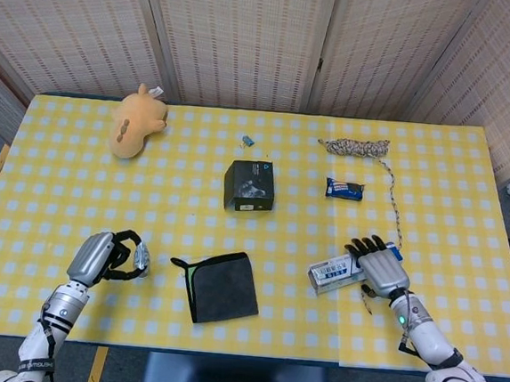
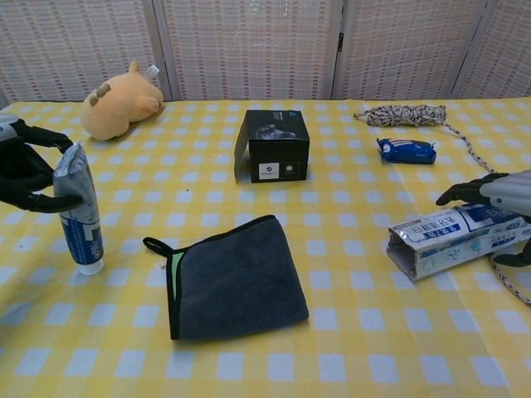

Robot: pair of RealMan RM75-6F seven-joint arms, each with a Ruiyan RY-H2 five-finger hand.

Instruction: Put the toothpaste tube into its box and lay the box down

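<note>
The toothpaste tube [image 2: 80,217] stands upright on its cap at the table's front left, and it also shows in the head view [image 1: 141,257]. My left hand [image 2: 25,170] holds the tube by its crimped upper end. The white and blue toothpaste box [image 2: 452,240] lies flat at the front right, its open end facing left. My right hand [image 1: 378,266] hovers over the box's right half, fingers spread across its top and thumb on its near side. In the chest view that right hand [image 2: 500,193] is partly cut off by the frame edge.
A dark grey cloth [image 1: 222,286] lies between the tube and the box. Behind it stands a black box [image 1: 249,185]. A blue packet [image 1: 344,189], a coiled rope [image 1: 355,146] with a trailing cord, and an orange plush toy [image 1: 136,122] lie further back.
</note>
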